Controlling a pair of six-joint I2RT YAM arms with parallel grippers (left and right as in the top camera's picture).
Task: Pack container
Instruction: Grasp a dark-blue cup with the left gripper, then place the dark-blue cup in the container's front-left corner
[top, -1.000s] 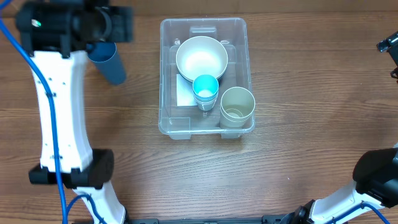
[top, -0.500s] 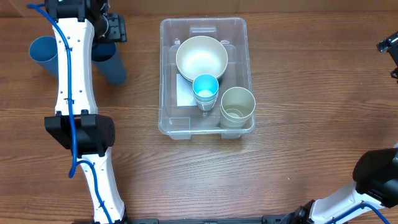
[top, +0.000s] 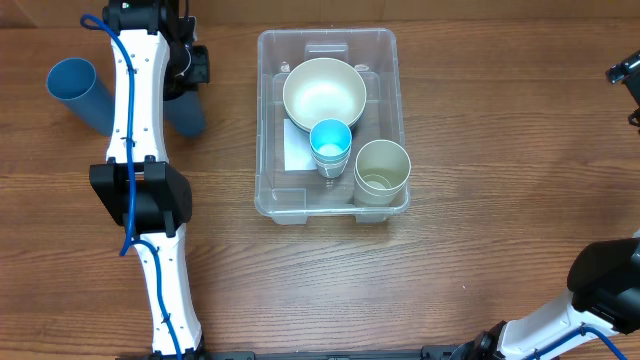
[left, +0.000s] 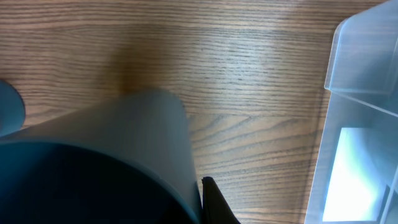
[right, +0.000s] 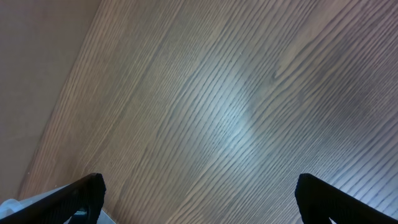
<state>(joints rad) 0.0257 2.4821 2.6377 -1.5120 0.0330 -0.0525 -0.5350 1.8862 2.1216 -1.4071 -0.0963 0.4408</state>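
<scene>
Left arm had swung in from the table's left side over the last second, uncovering a second blue cup (top: 74, 84) at the far left. Its jaws went from wide to closed.

- Left gripper (top: 185, 68): jaws pinched narrow at the rim of the dark blue cup (top: 188, 112). The left wrist view showed the cup wall hard against one finger (left: 214, 200), so we judged the cup gripped by its rim. We saw no lift yet.
- Right gripper (right: 200, 198): jaws spread wide over bare table (top: 480, 240), holding nothing, well away from the work.
- Container (top: 326, 42): sat mid-table, just right of the gripped cup. It already held a white bowl (top: 323, 94), a light blue cup (top: 330, 140) and a beige cup (top: 382, 170). The only bare floor we noted was the strip by the white label (top: 297, 145).

Risks as we judged them:
- A pinch on one thin wall could let the tall cup swing or slip on the lift.
- A low carry could knock the cup's base on the container's near wall and shove the bin.
- The crowded interior left little room, so a careless drop could tip the light blue cup.
</scene>
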